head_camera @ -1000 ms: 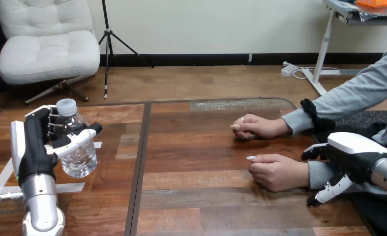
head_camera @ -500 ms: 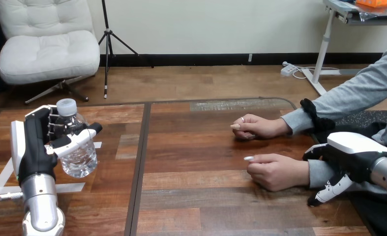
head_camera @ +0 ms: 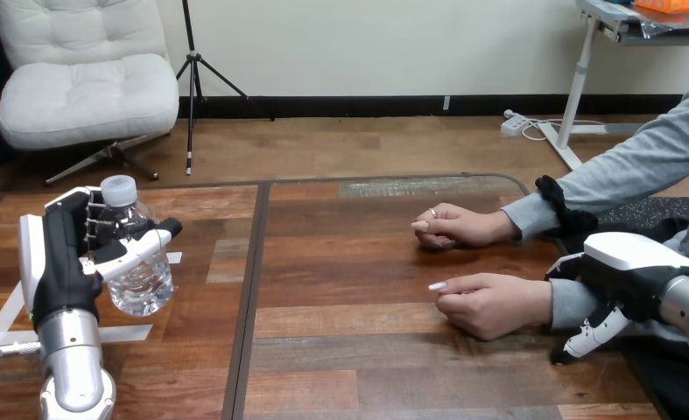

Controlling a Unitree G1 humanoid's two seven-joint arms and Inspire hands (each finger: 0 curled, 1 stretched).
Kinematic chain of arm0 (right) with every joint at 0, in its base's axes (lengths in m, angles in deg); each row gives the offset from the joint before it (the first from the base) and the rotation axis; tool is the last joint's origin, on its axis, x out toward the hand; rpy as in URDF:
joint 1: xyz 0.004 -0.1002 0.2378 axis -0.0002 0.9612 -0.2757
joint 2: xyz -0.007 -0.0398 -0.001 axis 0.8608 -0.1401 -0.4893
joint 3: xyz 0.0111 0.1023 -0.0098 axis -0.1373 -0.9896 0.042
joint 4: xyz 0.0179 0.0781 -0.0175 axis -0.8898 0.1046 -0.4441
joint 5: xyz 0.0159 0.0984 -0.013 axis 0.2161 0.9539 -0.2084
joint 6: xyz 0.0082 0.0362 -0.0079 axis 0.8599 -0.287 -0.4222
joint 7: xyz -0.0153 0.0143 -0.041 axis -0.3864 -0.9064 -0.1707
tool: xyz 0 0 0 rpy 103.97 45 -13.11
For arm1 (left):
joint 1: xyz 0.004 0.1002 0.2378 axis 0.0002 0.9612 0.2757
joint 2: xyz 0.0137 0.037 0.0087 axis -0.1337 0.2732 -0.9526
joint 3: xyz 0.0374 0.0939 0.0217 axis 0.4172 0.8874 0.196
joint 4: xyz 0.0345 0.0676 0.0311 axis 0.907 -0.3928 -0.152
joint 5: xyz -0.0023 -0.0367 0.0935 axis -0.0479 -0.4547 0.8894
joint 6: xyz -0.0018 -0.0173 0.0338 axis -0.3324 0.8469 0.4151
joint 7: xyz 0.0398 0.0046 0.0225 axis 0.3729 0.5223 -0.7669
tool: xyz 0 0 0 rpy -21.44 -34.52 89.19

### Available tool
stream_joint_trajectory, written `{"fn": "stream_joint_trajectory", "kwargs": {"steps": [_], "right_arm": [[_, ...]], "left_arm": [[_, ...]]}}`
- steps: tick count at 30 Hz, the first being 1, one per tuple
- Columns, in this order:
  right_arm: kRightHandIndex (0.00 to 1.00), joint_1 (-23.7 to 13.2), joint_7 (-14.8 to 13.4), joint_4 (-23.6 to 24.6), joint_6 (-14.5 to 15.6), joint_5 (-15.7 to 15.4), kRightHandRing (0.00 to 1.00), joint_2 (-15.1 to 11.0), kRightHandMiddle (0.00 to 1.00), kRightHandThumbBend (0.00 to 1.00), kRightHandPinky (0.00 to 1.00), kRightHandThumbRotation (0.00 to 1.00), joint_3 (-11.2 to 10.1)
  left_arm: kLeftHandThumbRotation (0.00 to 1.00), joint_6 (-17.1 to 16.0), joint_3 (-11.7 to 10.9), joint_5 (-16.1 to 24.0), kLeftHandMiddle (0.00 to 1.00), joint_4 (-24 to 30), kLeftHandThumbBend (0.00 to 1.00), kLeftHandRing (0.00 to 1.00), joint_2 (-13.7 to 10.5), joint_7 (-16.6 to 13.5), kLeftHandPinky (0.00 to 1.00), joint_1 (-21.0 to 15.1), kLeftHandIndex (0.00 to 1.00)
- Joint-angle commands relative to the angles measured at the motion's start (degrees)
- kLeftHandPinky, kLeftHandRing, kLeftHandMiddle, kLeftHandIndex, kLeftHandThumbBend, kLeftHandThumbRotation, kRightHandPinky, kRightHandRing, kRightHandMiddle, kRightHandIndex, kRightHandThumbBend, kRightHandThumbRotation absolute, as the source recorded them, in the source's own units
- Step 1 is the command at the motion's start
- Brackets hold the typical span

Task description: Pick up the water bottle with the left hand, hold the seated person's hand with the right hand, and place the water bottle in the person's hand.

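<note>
Over at 9 o'clock the left hand (head_camera: 60,262) grips the bottle (head_camera: 137,271), fingers and thumb wrapped round its body, cap up. It looks to be lifted off the bench (head_camera: 349,350), though I can't be sure.

At 3 o'clock the person rests both hands on the wood. The person's nearer hand (head_camera: 489,304) lies loosely curled, knuckles up, and the person's farther hand (head_camera: 459,225) sits at 11 o'clock of it. The right hand (head_camera: 625,267) is over the grey sleeve (head_camera: 568,302) just behind the nearer wrist; I cannot tell whether it grips or merely hovers.

The step in hand seems to be taking that hand. I'd slide the right hand toward 9 o'clock, come in beside or under the wrist, close softly, and coax the palm upward. Keep the bottle upright and hold it back until that grip is sure.
</note>
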Motion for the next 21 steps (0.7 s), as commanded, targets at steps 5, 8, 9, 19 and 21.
{"fn": "stream_joint_trajectory", "kwargs": {"steps": [5, 8, 9, 19, 21], "right_arm": [[0.77, -4.01, -0.22, -0.57, 0.86, -0.37, 0.74, 1.04, 0.77, 0.91, 0.61, 0.27, 1.18], [0.76, -3.97, -0.88, -0.68, 0.31, -0.43, 0.73, 1.00, 0.76, 0.90, 0.59, 0.26, 1.47], [0.75, -3.97, -0.78, -0.71, 0.29, -0.26, 0.73, 1.05, 0.76, 0.90, 0.59, 0.25, 1.43], [0.71, -4.09, -0.76, -0.78, 0.97, -0.09, 0.67, 1.48, 0.71, 0.85, 0.56, 0.13, 1.60], [0.70, -4.13, -0.80, -0.78, 1.22, -0.14, 0.67, 1.58, 0.71, 0.84, 0.55, 0.11, 1.64]], "left_arm": [[0.00, -1.49, -0.48, 0.00, 0.45, 4.14, 0.72, 0.41, -0.68, -0.58, 0.38, -2.64, 0.44], [0.00, -1.23, -0.46, 0.03, 0.45, 4.27, 0.71, 0.41, -0.72, -0.53, 0.38, -2.58, 0.44], [0.00, -1.20, -0.44, 0.02, 0.45, 4.34, 0.71, 0.41, -0.74, -0.43, 0.38, -2.54, 0.44], [0.00, -1.79, -0.37, 0.15, 0.45, 4.11, 0.71, 0.41, -0.77, -0.47, 0.38, -2.45, 0.44], [0.00, -1.76, -0.37, 0.19, 0.45, 4.17, 0.71, 0.41, -0.72, -0.60, 0.38, -2.43, 0.44]]}}
